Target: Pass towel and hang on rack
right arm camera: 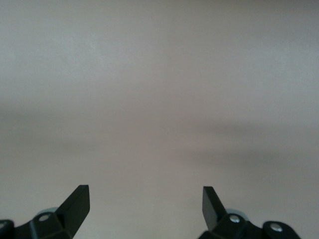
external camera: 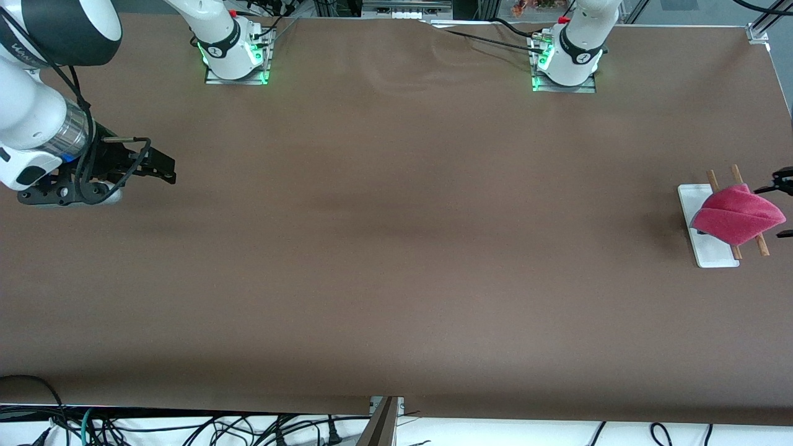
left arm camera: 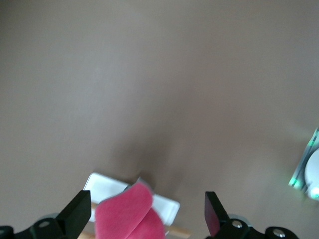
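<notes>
Cables [external camera: 186,430] trail along the floor just below the table's [external camera: 396,260] edge farthest from where my arms are mounted. Up on the brown table, at the right arm's end, the right gripper [external camera: 162,168] hangs high over bare surface, the arm waiting; its wrist view shows the two black fingers [right arm camera: 75,201] spread wide with nothing between them.

Across a long bare stretch, at the left arm's end, stands the rack [external camera: 712,238], its white base flat on the table and its two wooden rods running above it. The towel [external camera: 737,215] is draped over those rods, pink-red and folded into a loose peak, hanging down on both sides. The left gripper [external camera: 782,207] hovers just beside the towel, over the table's edge. Its fingers [left arm camera: 77,213] stand apart on either side of the cloth [left arm camera: 130,214], not pinching it.
</notes>
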Robot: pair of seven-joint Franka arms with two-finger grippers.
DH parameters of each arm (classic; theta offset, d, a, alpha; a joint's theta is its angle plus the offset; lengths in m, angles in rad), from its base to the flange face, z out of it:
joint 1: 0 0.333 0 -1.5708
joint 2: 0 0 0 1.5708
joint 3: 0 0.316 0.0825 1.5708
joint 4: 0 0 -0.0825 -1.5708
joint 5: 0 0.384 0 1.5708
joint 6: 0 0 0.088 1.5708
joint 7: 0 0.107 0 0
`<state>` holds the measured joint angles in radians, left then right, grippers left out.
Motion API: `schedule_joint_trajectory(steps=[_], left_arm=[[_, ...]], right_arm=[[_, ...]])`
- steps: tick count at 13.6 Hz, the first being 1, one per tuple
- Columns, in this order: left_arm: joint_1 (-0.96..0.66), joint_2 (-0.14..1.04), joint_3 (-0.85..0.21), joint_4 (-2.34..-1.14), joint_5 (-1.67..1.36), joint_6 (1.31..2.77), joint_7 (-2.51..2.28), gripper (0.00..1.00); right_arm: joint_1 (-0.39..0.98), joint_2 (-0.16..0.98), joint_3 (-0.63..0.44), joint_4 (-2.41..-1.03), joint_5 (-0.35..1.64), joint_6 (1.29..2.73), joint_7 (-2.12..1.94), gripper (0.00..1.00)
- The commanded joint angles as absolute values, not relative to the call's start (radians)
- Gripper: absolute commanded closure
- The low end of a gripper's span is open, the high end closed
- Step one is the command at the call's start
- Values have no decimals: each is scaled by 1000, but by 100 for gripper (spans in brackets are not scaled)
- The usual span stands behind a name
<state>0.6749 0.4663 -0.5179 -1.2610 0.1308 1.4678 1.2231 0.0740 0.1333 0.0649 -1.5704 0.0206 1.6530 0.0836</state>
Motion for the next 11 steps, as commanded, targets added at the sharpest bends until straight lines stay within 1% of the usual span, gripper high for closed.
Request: schedule_joint_trajectory(steps=[1, 3, 4, 5, 6, 8, 9, 11], left_arm=[[551, 326, -447, -1328, 56, 1433, 993, 0], [368, 224, -298, -1394, -21, 1431, 704, 0], [298, 175, -251, -1440, -40, 1437, 567, 0], [247, 126, -229, -1484, -46, 1446, 442, 0], [191, 86, -191, -1529, -45, 1485, 331, 0], [31, 23, -42, -1612, -44, 1570, 86, 0], [-13, 0, 10, -1646, -44, 1609, 10, 0], [-26, -52, 17, -1712, -46, 1626, -3, 0]], right_arm=[[60, 118, 81, -1568, 14, 1634, 92, 0], [60, 118, 80, -1568, 14, 1632, 87, 0], [58, 120, 80, -1568, 14, 1634, 87, 0], [60, 118, 80, -1568, 14, 1634, 87, 0], [60, 118, 80, -1569, 14, 1632, 87, 0], [60, 120, 80, -1572, 14, 1632, 84, 0], [60, 120, 80, -1572, 14, 1634, 83, 0], [60, 121, 81, -1572, 12, 1635, 83, 0]])
